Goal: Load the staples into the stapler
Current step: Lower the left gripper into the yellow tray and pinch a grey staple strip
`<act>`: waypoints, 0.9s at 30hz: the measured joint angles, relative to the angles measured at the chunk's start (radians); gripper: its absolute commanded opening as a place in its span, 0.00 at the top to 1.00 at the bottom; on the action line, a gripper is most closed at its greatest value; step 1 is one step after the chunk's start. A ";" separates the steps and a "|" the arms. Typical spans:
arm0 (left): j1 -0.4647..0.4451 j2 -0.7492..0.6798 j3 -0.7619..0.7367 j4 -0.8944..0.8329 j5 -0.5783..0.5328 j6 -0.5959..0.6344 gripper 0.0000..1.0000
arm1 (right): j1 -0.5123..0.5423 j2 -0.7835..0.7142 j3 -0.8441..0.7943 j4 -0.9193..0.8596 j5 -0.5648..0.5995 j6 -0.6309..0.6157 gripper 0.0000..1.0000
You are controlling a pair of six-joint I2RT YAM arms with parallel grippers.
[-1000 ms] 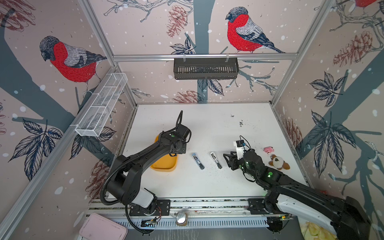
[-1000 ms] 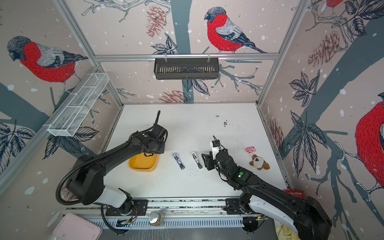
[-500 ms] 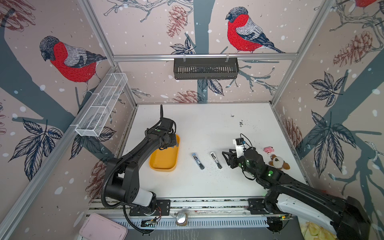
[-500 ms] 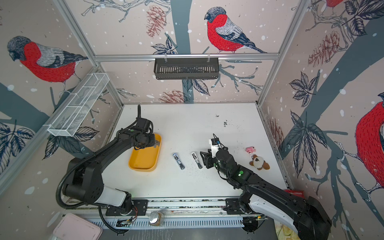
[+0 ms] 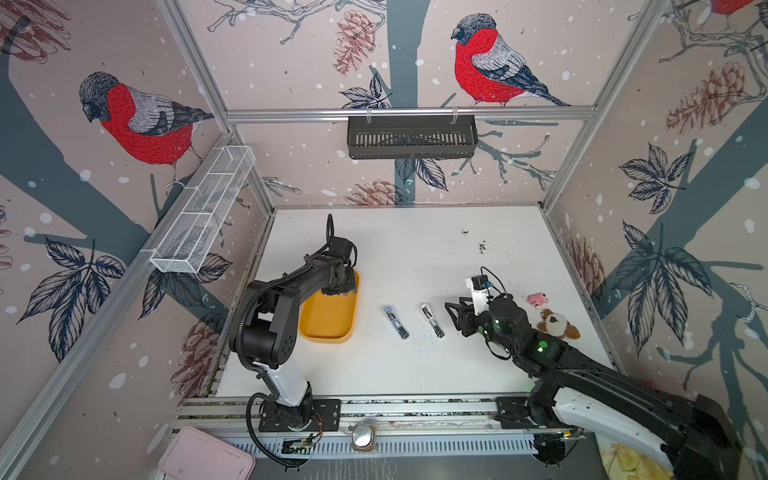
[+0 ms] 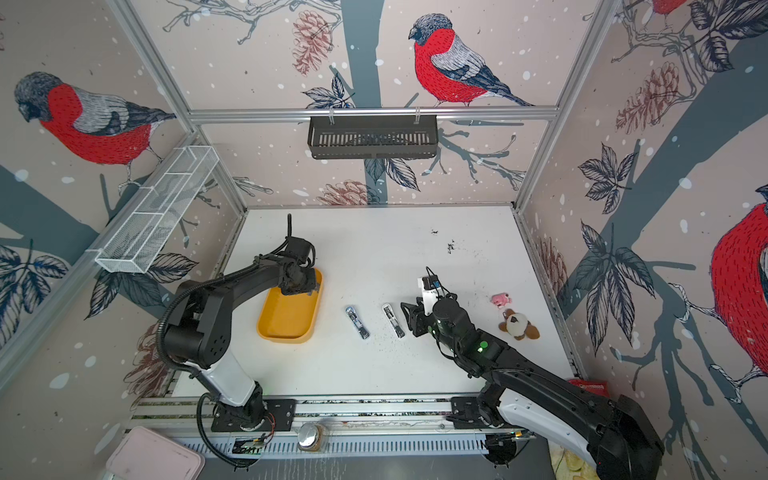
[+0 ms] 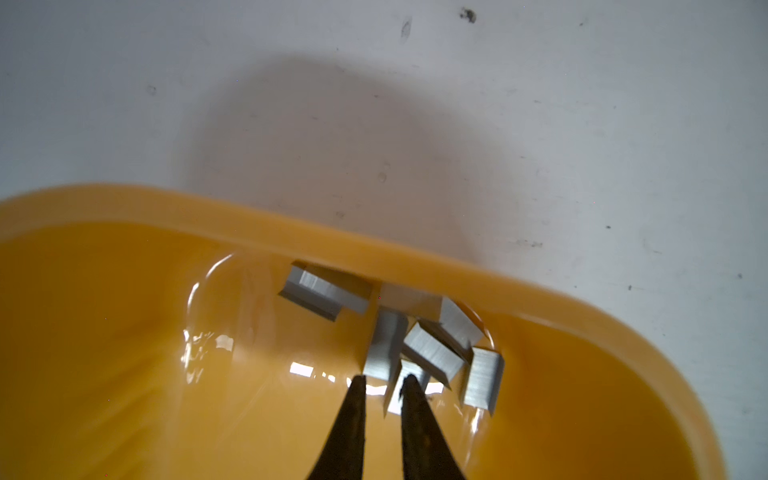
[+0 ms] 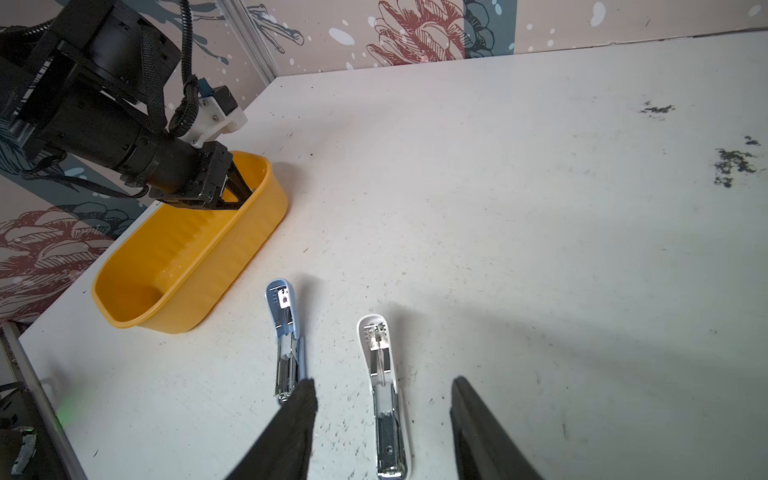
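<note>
Several silver staples [image 7: 432,353] lie heaped at the far end of the yellow tray [image 7: 332,237]. My left gripper [image 7: 384,378] reaches down into that end [image 5: 340,289] [image 6: 305,289]. Its jaws stand open by a narrow gap, and one strip's end lies between the tips against one finger. Two staplers lie opened flat on the table, a blue one [image 5: 396,322] [image 8: 286,332] and a white one [image 5: 432,320] [image 8: 384,395]. My right gripper [image 8: 382,384] hovers open just right of the white stapler [image 5: 455,316], holding nothing.
A brown-and-white plush toy [image 5: 557,324] and a small pink thing [image 5: 538,298] lie right of the right arm. Dark specks [image 5: 482,247] dot the far table. A black basket [image 5: 411,137] hangs on the back wall and a white wire shelf [image 5: 203,208] on the left wall.
My left gripper swung left over the tray, then came back and down into its far end, and its jaws narrowed. The right arm has not moved.
</note>
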 measured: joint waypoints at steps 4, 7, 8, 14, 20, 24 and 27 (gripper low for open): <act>0.004 0.013 0.008 0.013 -0.008 0.006 0.84 | -0.002 0.005 -0.001 0.000 0.000 0.000 0.47; 0.006 0.025 0.008 0.018 -0.014 0.007 0.84 | -0.002 0.011 -0.001 0.000 0.000 0.000 0.47; 0.007 0.029 0.008 0.018 -0.015 0.008 0.84 | -0.002 0.011 -0.001 -0.001 0.000 0.000 0.47; 0.014 0.043 0.002 0.019 -0.022 0.025 0.85 | -0.002 0.012 -0.001 -0.001 0.000 0.003 0.47; 0.019 0.055 0.002 0.023 -0.022 0.029 0.87 | -0.002 0.013 -0.003 -0.001 0.000 0.003 0.47; 0.019 0.058 0.002 0.035 -0.021 0.032 0.89 | -0.002 0.016 -0.003 -0.001 0.000 0.004 0.47; 0.019 0.060 0.002 0.041 -0.019 0.032 0.93 | -0.002 0.020 -0.003 0.000 0.000 0.004 0.47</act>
